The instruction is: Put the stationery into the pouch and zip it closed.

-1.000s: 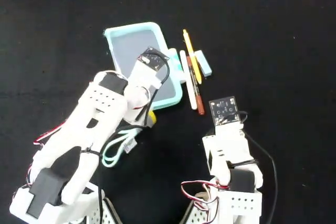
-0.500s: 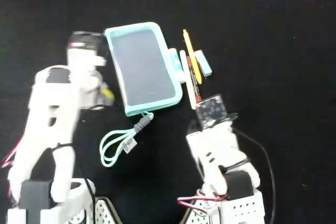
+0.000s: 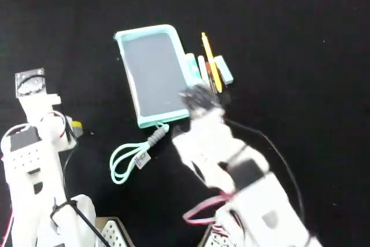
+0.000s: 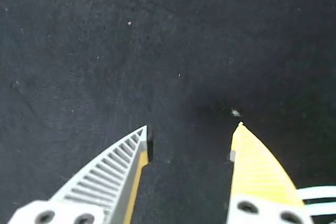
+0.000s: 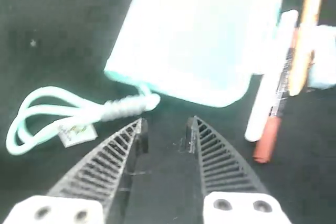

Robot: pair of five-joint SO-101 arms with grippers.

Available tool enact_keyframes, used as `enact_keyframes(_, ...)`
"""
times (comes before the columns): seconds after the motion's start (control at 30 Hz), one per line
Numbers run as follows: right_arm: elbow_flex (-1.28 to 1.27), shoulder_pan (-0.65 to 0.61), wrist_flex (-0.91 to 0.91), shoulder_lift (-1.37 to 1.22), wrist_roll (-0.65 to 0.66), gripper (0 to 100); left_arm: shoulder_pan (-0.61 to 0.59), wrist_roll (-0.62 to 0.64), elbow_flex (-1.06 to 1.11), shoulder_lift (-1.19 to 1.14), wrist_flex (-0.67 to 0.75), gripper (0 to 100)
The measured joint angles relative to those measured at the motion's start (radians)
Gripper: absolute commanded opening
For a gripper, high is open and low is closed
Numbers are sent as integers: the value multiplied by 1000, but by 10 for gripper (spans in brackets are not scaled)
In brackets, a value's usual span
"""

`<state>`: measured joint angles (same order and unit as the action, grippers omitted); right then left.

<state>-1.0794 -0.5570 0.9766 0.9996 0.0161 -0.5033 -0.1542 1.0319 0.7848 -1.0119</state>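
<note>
Just short of the teal pouch (image 5: 194,30) and the pens (image 5: 265,98) beside it, the right gripper (image 5: 166,124) hangs parted and empty while the left gripper (image 4: 192,129) gapes above black worktop (image 4: 157,35).

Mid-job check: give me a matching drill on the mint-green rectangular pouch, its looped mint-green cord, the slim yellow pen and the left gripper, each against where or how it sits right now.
Things
1. mint-green rectangular pouch
2. looped mint-green cord
3. slim yellow pen
4. left gripper

Places or states
A. open, over bare black table
B. trails from the pouch's corner nearest the arms
C. lies flat, grey panel up
D. lies alongside the pouch's long edge

Pairs: 1-C, 2-B, 3-D, 4-A
</note>
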Motion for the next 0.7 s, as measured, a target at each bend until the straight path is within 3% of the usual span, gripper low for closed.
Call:
enact_keyframes(0.2,290,-60,21,-522,-144,212,-3,0,6,9,3,260)
enact_keyframes(0.33,496,-77,115,-776,-245,179,-15,37,6,9,3,260)
enact_keyframes(0.7,732,-141,175,-1080,-390,202,-21,66,8,9,3,260)
